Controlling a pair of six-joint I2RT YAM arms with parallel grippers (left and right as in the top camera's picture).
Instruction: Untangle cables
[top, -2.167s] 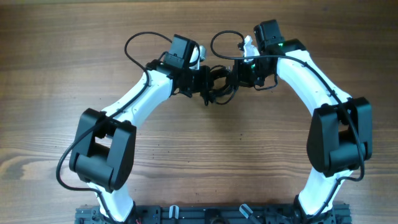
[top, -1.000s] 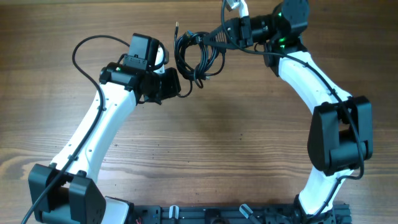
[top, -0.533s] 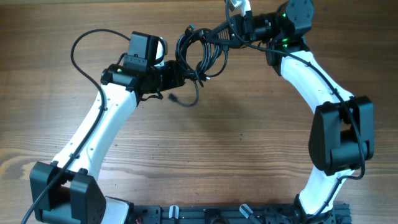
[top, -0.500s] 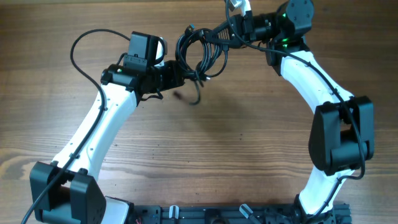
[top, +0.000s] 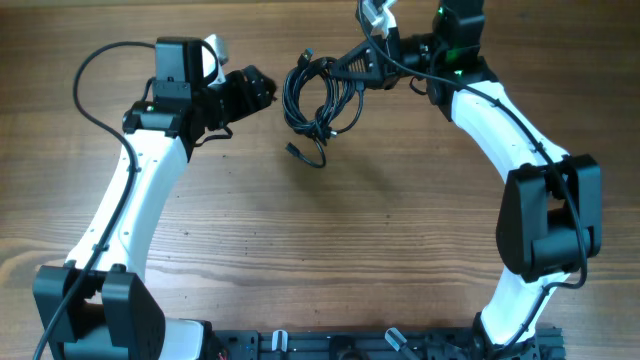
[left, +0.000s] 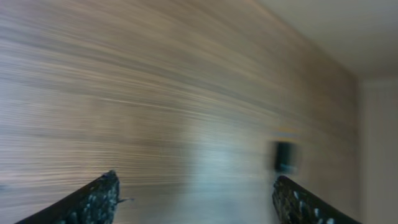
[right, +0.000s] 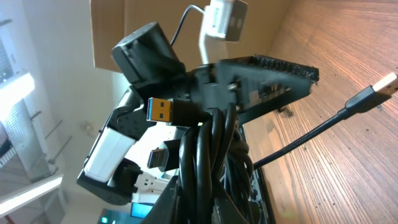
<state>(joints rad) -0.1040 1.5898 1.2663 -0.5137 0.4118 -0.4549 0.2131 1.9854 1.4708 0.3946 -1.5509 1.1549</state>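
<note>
Black cables (top: 318, 95) form a looped bundle at the far middle of the wooden table (top: 330, 250), with one plug end trailing on the near side. The right gripper (top: 362, 66) is clamped on the bundle's far right edge, beside a blue USB plug (right: 163, 111). The left gripper (top: 260, 88), jaws apart and empty, sits just left of the cables without touching them.

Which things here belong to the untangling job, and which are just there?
Job:
- cables, hanging in one bundle
- right pincer, shut on the cables
- left pincer, open, apart from them

Not the job:
- table
- black rail at the table's near edge
</note>
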